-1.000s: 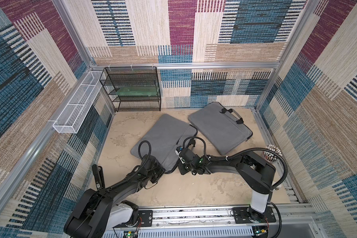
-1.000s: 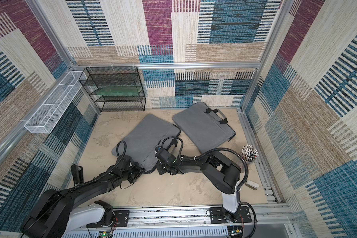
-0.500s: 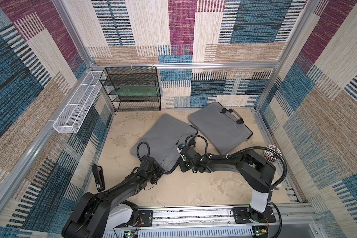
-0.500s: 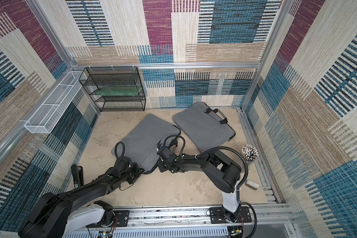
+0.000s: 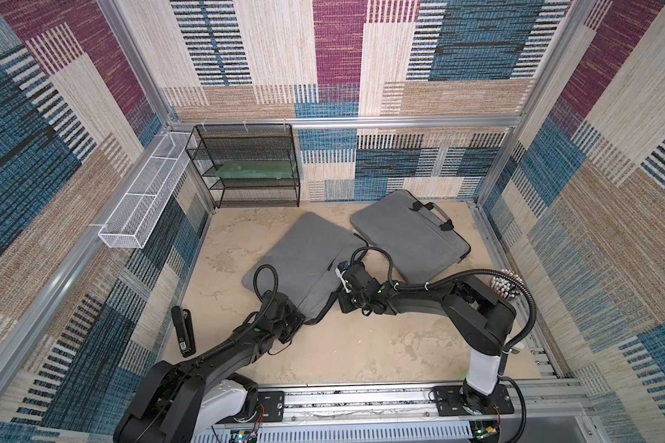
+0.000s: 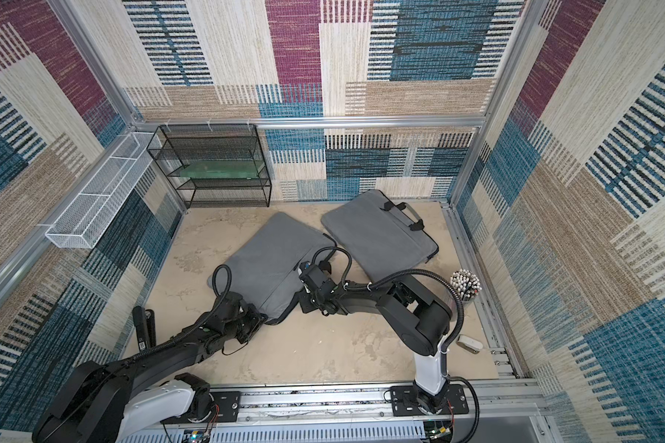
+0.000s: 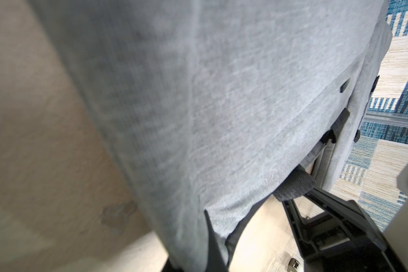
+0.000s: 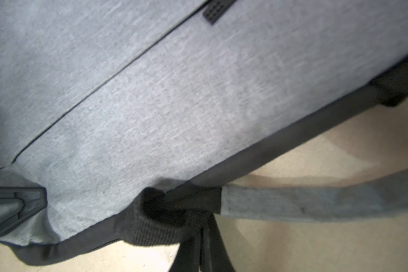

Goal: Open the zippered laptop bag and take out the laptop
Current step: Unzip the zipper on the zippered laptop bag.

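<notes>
Our left gripper (image 5: 298, 323) is clenched on a corner of the laptop bag (image 5: 304, 257); our right gripper (image 8: 204, 235), just beside it, pinches the handle (image 8: 316, 202).

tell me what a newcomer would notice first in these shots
Two grey laptop bags lie side by side in the middle, the near bag and the far bag. Both arms reach to the near bag's front edge: the left gripper is pinched on its corner, and the right gripper on the black end of its handle. A black mesh shelf stands in the far left corner.
</notes>
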Motion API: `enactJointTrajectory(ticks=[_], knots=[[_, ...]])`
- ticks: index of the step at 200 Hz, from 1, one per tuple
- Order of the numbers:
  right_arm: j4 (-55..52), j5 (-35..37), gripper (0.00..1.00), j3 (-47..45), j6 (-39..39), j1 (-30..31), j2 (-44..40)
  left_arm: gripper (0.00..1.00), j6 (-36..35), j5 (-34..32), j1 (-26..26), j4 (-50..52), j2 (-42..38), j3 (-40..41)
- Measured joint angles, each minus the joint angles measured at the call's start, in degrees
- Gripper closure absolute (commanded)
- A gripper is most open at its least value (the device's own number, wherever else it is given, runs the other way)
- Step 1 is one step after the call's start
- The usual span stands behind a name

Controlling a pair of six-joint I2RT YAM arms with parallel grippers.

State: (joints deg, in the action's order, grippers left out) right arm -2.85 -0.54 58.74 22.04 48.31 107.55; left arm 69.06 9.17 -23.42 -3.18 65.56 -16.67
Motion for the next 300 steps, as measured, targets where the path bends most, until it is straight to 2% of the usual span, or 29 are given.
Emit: enactJointTrajectory(ticks=[66, 175, 300], knots=[[0.42, -0.61, 1.00, 0.04, 0.66, -1.84, -0.02, 1.00, 0.15, -2.32, 0.07, 3.76, -2.91, -0.11], [0.39, -0.26, 1.00, -0.42, 1.81, -2.84, -1.70, 1.00, 0.28, -8.17, 1.25, 16.04, -15.43, 2.32], [0.96, 0.72, 1.00, -2.93, 3.21, -4.04, -3.72, 1.00, -0.26, -8.50, 4.26, 19.26, -16.57, 1.33]])
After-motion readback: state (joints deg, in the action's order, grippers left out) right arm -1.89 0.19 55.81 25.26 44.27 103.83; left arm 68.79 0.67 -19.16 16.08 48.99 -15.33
